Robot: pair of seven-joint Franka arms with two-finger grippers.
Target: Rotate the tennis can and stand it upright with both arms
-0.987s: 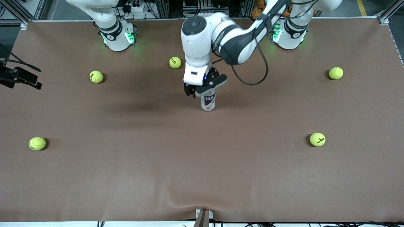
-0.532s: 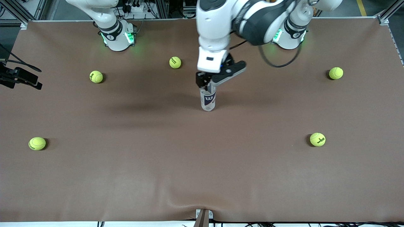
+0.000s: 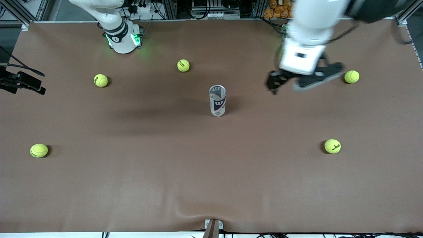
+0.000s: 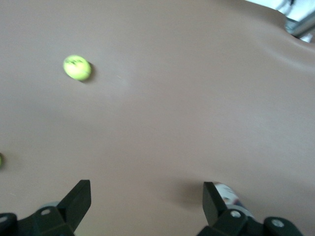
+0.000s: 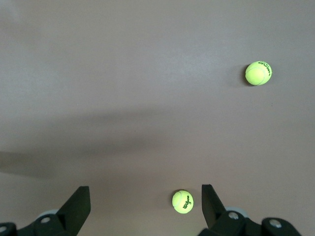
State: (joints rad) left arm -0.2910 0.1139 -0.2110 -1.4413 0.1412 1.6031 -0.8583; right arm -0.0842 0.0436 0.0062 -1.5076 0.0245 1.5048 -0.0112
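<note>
The tennis can (image 3: 217,100) stands upright on the brown table (image 3: 211,185) near its middle, clear with a white and navy W label. Nothing touches it. My left gripper (image 3: 273,86) is open and empty, up in the air over the table between the can and a ball at the left arm's end. In the left wrist view the left gripper (image 4: 146,201) has its fingers wide apart, and a bit of the can (image 4: 230,194) shows beside one finger. My right gripper (image 5: 145,206) is open and empty over bare table, and its arm waits, raised.
Several yellow-green tennis balls lie around: (image 3: 183,65), (image 3: 100,80), (image 3: 351,76), (image 3: 332,146), (image 3: 39,150). Two balls show in the right wrist view (image 5: 182,201), (image 5: 258,73), two in the left wrist view (image 4: 77,68). A black device (image 3: 21,82) sticks in at the right arm's end.
My left gripper has let go of the can's top, risen and swung away toward the left arm's end. The can stays upright in place. The right arm has not moved.
</note>
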